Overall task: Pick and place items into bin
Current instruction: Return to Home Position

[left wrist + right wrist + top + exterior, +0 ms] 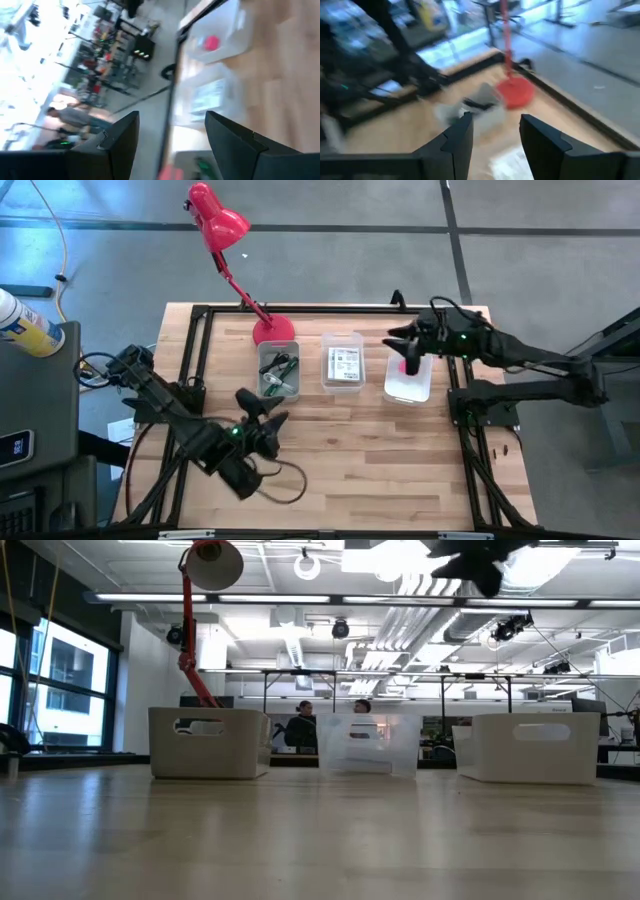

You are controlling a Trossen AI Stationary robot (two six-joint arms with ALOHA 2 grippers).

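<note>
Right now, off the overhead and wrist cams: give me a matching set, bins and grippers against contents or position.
Things:
1. clear bin
2. white bin
3. left gripper
4. right gripper

States:
a. holds the pink cube
b. holds white printed cards
c. jaws apart, up over the white bin
d. jaws apart, over bare table in front of the grey bin

Pairs: 1-b, 2-a, 3-d, 4-c

Bright ceiling lights (300, 598) glare in the low view; the table (350, 440) is evenly lit, shadows soft.
</note>
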